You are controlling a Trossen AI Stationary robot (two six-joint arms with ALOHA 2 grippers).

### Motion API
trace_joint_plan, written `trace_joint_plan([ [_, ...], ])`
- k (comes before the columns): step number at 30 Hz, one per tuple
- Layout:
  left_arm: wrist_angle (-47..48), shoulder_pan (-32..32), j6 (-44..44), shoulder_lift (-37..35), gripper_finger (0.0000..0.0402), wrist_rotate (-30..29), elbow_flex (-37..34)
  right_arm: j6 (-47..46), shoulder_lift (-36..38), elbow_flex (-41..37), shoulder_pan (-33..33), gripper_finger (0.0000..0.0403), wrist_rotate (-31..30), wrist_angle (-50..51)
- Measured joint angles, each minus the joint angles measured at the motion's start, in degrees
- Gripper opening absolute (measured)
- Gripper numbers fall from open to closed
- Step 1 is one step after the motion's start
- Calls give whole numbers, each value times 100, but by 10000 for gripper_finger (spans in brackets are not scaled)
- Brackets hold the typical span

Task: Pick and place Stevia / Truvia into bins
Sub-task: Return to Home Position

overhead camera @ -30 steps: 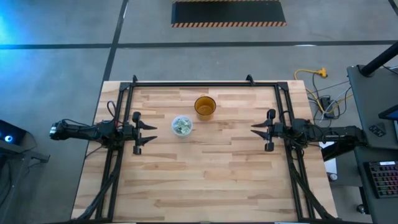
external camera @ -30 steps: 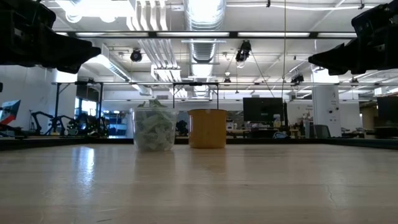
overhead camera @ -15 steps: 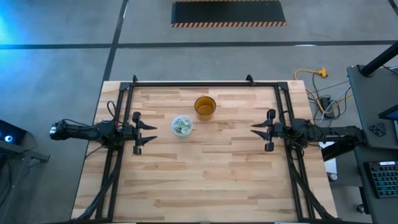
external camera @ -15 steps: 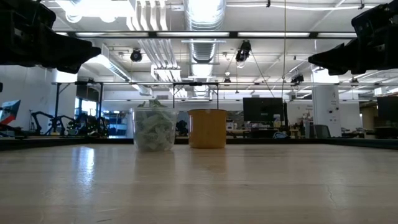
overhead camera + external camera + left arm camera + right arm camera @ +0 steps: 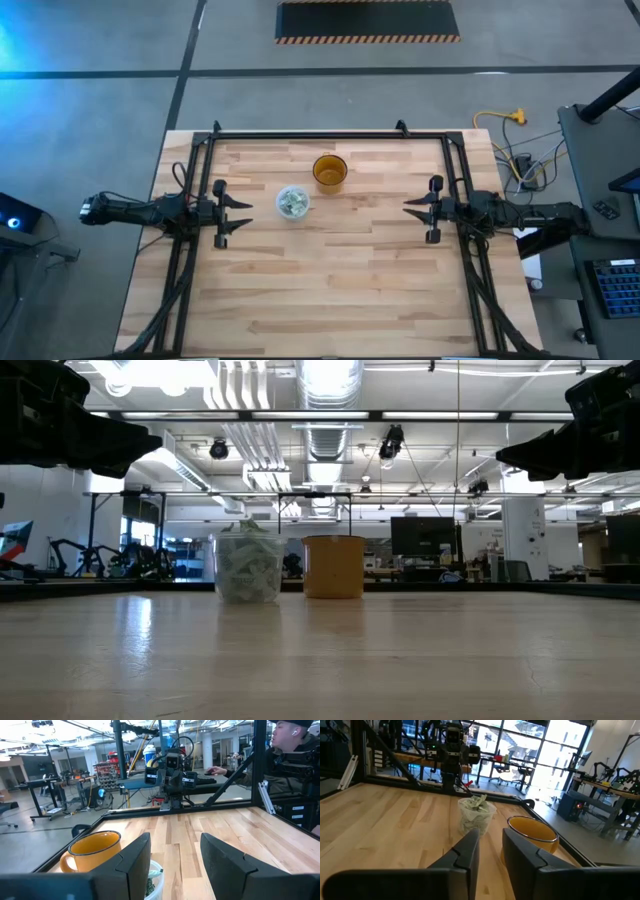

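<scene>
Translucent cup (image 5: 292, 203) stuffed with sachets (image 5: 479, 802), beside amber cup (image 5: 329, 171), toward the table (image 5: 330, 290) far edge. Fingers only partly open (nothing held): left gripper (image 5: 246, 214) at left edge, right gripper (image 5: 408, 210) at right edge.

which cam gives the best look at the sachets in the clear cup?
Right wrist view: the clear cup stands unobstructed, sachets heaped past its rim. High view shows only a small pale patch from above; low view shows them side-on through the wall; left wrist view hides most of the cup behind the left gripper.
</scene>
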State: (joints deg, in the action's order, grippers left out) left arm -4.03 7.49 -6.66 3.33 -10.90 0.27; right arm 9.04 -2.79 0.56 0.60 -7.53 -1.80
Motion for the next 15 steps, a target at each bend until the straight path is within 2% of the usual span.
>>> trace_joint_plan([
  [9,1,0,0,1,158,0,0,-2,0,0,2,85,0,2],
  [15,0,0,0,0,158,0,0,-2,1,0,0,76,0,2],
])
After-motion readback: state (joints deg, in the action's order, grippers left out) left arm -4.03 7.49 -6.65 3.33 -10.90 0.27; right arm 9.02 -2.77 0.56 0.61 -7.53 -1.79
